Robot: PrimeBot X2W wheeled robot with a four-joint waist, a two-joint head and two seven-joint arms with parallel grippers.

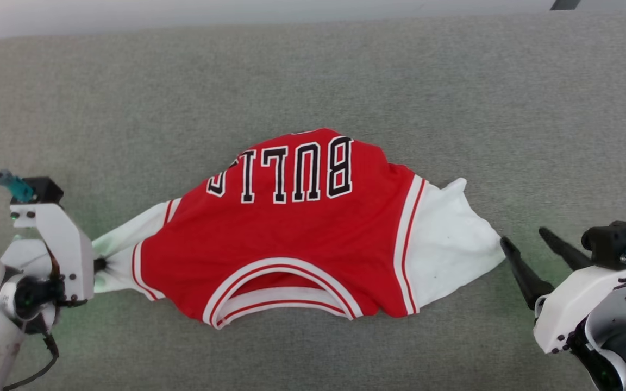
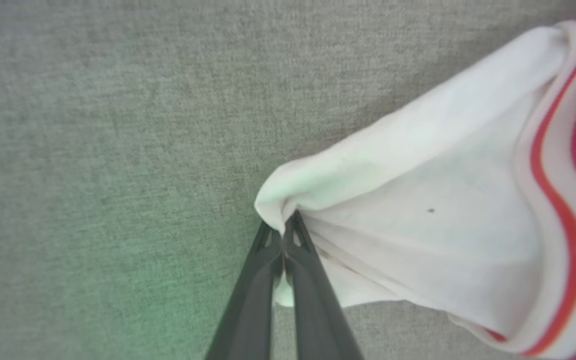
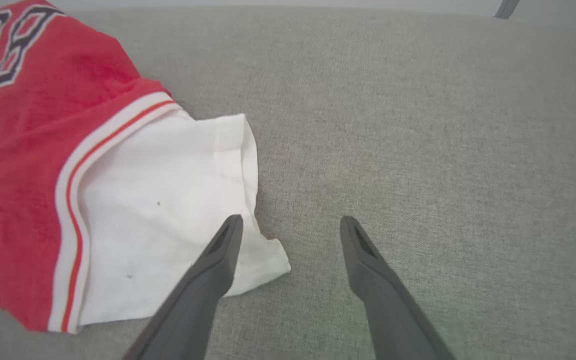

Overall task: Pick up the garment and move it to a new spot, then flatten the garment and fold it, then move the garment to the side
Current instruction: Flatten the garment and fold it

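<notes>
Garment: your red garment (image 1: 291, 228) lies across the middle of the grey surface (image 1: 313, 76). It is humped and creased, not flat.
Lettering: in the head view the black, white-edged "BULLS" lettering (image 1: 286, 174) reads upside down to you, on the far part of the red body.
Neckline: the white-and-red striped neckline (image 1: 280, 293) is the edge nearest the robot.
Left sleeve: the white left sleeve (image 1: 123, 244) is drawn out to a narrow point toward your left arm. The left wrist view shows its cloth (image 2: 418, 210) gathered into folds that run to the fingertips.
Left claw: your left claw (image 2: 284, 227) is closed, with both dark fingers pressed together on the tip of that sleeve and a pinch of white fabric caught between them. In the head view it sits at the left end of the garment (image 1: 101, 265).
Right sleeve: the white right sleeve (image 1: 454, 239) lies spread on the surface, with its striped seam beside the red body.
Right claw: your right claw (image 1: 523, 235) is open, its fingers well apart and gripping nothing. In the right wrist view (image 3: 292, 220) one finger crosses the sleeve's corner (image 3: 168, 210) and the other is over bare surface. Neither finger touches.
Light: a faint green glow (image 2: 168, 310) tints the surface beside the left claw.
</notes>
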